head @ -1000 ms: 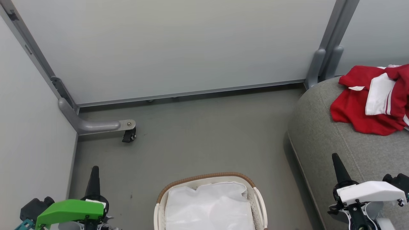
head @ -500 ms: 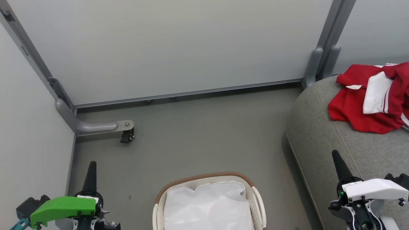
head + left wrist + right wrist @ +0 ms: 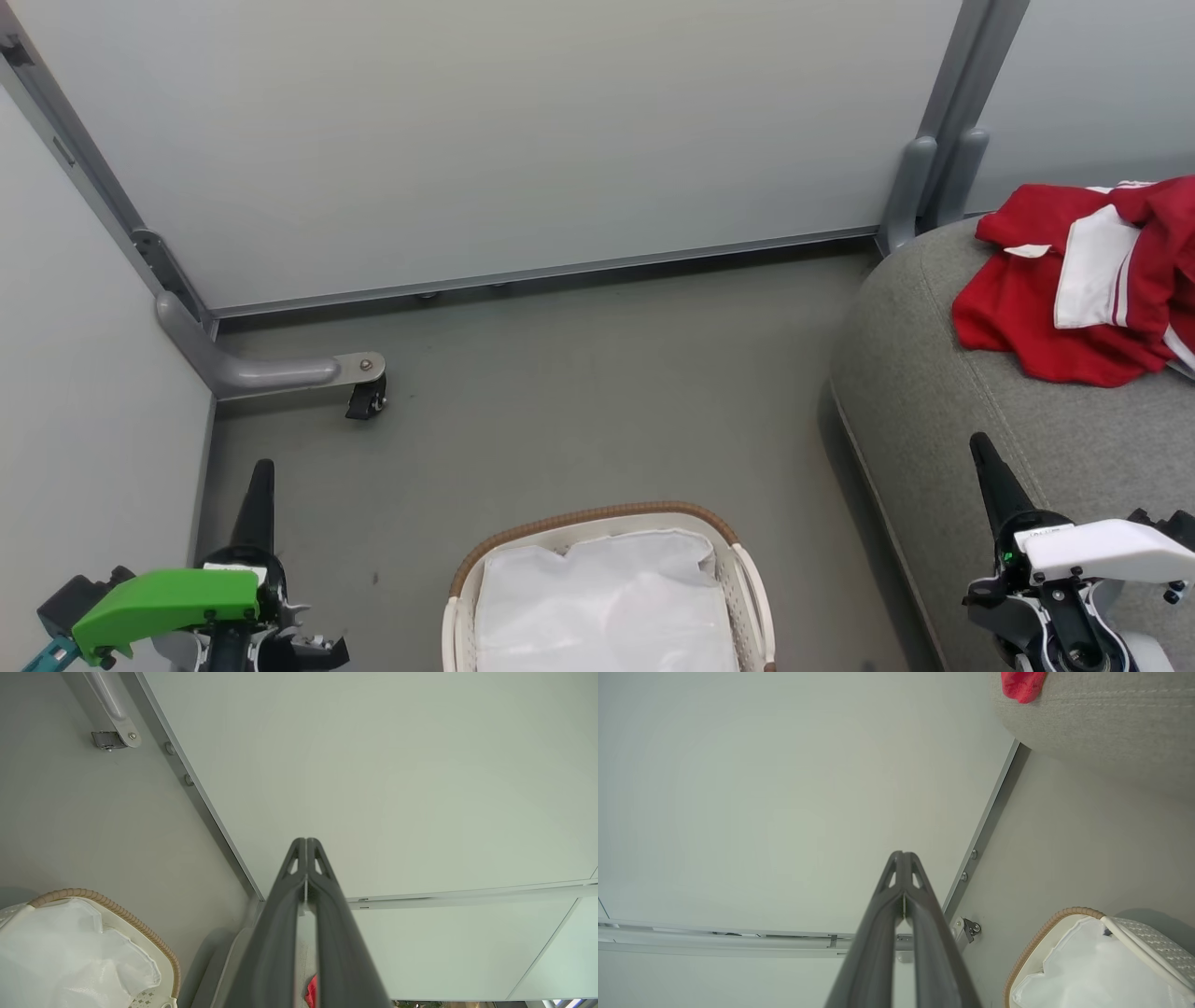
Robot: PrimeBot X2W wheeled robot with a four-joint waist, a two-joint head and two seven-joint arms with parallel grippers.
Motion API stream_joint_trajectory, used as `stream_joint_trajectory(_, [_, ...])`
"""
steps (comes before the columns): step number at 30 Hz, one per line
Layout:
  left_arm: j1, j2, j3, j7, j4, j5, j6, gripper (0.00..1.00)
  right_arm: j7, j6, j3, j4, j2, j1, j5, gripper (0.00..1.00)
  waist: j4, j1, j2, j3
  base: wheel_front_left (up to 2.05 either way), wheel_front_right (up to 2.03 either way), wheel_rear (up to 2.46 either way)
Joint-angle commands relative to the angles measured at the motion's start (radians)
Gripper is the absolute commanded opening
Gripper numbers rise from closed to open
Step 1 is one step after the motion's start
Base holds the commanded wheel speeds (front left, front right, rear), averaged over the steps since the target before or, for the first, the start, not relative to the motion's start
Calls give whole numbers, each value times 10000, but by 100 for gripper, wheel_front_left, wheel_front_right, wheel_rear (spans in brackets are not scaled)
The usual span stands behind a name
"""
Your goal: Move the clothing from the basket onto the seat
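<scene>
The red clothing [image 3: 1074, 280] with white sleeves lies crumpled on the grey seat [image 3: 943, 411] at the right; a red corner of the clothing [image 3: 1022, 685] shows on the seat [image 3: 1101, 728] in the right wrist view. The white basket [image 3: 607, 597] with its brown rim stands on the floor at bottom centre, holding only its white liner; the basket [image 3: 88, 947] shows again in the left wrist view and the basket [image 3: 1092, 961] in the right wrist one. My left gripper [image 3: 260, 467] is shut and empty at the lower left. My right gripper [image 3: 978, 441] is shut and empty over the seat's front.
Pale partition walls [image 3: 523, 140] close off the back and left. A grey bracket foot with a black caster [image 3: 364, 397] sticks out onto the grey floor [image 3: 597, 392] at the left. A grey post [image 3: 934, 159] stands behind the seat.
The whole head view has drifted slightly, so the camera moved. Both grippers stay shut, and the left one sits a little higher and further left in the picture. The clothing has not moved on the seat.
</scene>
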Motion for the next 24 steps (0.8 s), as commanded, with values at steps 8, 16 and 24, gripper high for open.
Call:
stream_joint_trajectory(8, [-303,42,131,214,-128,-668,-69,0,208,-5,-54,-137,-68,-177,791,0,-57,0,-1,9,0,0,0])
stream_joint_trajectory(16, [-337,44,225,362,-167,-1199,-95,0,354,-6,-80,-175,-73,-184,1386,0,-110,0,-1,18,0,0,0])
stream_joint_trajectory(24, [-410,46,304,513,-201,-1686,-105,0,499,-5,-101,-213,-78,-183,1949,0,-163,0,-1,26,0,0,0])
